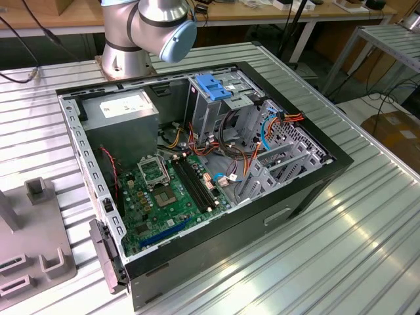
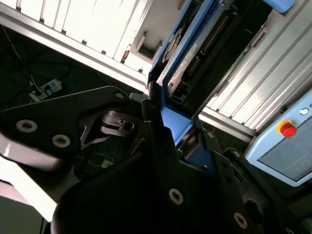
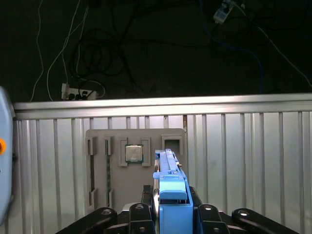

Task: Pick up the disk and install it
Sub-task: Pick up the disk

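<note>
Between the black fingers (image 3: 204, 213) of the gripper (image 3: 173, 209), the disk (image 3: 171, 178) is standing on edge in the first wrist view, and you are seeing the gripper pinching its blue carrier from both sides. Just beyond, a grey fixture tray (image 3: 100, 139) is lying on the ribbed metal table (image 3: 243, 156), with a square processor chip (image 3: 134, 153) sitting in one pocket. Past the table's edge, cables (image 3: 112, 58) and a power strip (image 3: 78, 91) are lying on the dark floor. In the second wrist view, a pendant (image 2: 280, 146) with a red button (image 2: 288, 129) is showing beyond the disk. In the exterior view, the open computer case (image 1: 295, 197) is lying on the table, a blue latch (image 1: 213, 85) is topping its drive cage (image 1: 203, 111), and the arm (image 1: 164, 26) is rising behind it.
</note>
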